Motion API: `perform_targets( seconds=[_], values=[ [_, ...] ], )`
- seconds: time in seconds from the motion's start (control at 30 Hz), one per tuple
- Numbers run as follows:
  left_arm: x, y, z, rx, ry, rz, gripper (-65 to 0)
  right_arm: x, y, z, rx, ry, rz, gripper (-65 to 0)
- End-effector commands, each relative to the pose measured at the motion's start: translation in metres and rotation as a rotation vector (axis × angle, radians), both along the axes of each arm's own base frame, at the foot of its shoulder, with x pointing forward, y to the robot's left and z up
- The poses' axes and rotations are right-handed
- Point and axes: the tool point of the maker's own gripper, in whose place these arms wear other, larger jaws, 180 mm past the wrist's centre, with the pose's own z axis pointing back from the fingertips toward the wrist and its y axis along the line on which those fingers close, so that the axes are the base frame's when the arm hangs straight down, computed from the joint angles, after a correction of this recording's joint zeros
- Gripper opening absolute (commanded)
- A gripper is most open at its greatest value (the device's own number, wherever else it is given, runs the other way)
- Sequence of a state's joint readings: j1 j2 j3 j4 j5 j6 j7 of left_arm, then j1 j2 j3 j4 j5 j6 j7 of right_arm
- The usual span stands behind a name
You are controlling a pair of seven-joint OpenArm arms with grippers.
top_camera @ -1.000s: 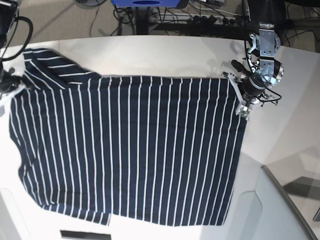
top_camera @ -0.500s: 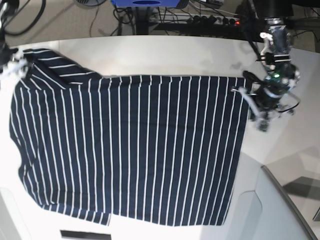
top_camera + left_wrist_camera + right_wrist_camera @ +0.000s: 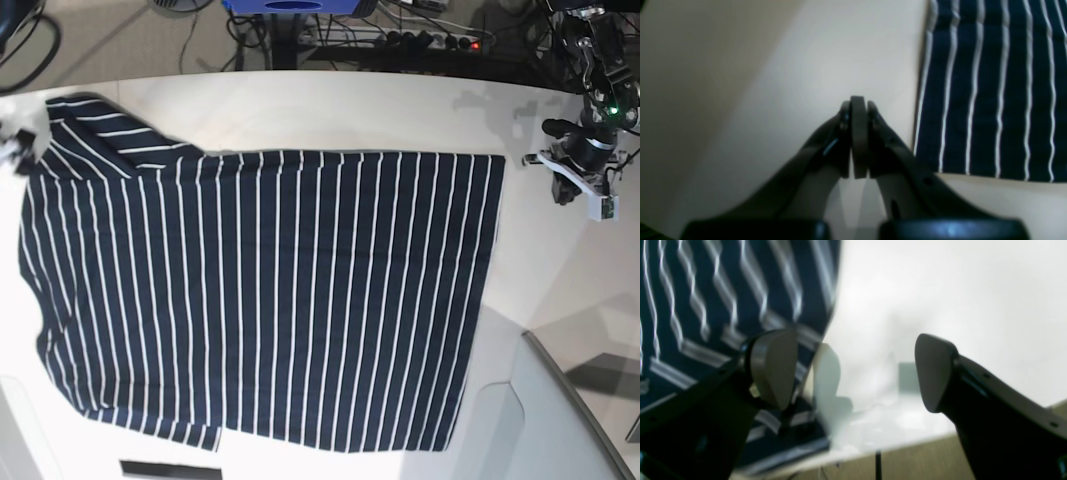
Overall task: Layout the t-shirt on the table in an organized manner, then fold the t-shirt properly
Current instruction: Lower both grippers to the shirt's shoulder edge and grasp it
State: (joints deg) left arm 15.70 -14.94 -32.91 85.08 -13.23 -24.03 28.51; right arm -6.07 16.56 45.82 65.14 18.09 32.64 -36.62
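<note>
The dark striped t-shirt (image 3: 260,300) lies spread flat on the white table (image 3: 330,110), with one sleeve (image 3: 100,125) pointing to the far left corner. My left gripper (image 3: 585,190) hovers to the right of the shirt's far right corner, clear of the cloth. In its wrist view the left gripper (image 3: 858,101) is shut on nothing, with the shirt's edge (image 3: 990,83) off to its right. My right gripper (image 3: 853,370) stands open beside the shirt's edge (image 3: 723,290), with nothing between its fingers. In the base view it is a blur (image 3: 15,140) at the left edge, by the sleeve.
A grey raised panel (image 3: 560,410) with a curved edge sits at the table's near right corner. Behind the table, cables and a power strip (image 3: 430,40) lie on the floor next to a blue object (image 3: 290,5). A black strip (image 3: 170,468) shows at the bottom edge.
My left gripper has moved right and away from the shirt's far right corner, which now lies flat. My right gripper has opened and left the sleeve at the left edge.
</note>
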Motion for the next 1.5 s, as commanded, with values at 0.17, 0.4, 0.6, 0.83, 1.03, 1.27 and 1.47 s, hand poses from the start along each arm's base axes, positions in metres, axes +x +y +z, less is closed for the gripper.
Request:
perform_targets(
  seconds=[0.17,0.4,0.6,0.83,1.03,1.27,1.47],
  values=[
    [0.005,0.011,0.011,0.026,-0.028,-0.005,-65.0,0.028,-0.022,0.008,0.025,-0.038,-0.031,-12.2],
    [0.004,0.012,0.010,0.024,-0.025,-0.001,-65.0,0.025,-0.006,-0.004,0.071,-0.029,-0.040,-12.8],
    [0.004,0.017,0.010,0.031,-0.020,0.000,-65.0,-0.001,0.039,-0.032,0.160,0.024,0.040,-12.9],
    [0.006,0.017,0.011,0.032,-0.023,0.000,-65.0,-0.017,0.063,-0.046,0.212,0.073,0.087,-22.8],
    [0.006,0.017,0.011,0.032,-0.024,0.000,-65.0,-0.027,0.077,-0.040,0.191,0.094,0.124,-23.4],
    [0.007,0.017,0.012,0.032,-0.026,0.000,-65.0,-0.027,0.081,-0.032,0.157,0.084,0.144,-23.6],
    [0.005,0.017,0.010,0.032,-0.020,0.000,-37.7,-0.026,0.085,-0.033,0.161,0.087,0.157,-23.9]
  ],
)
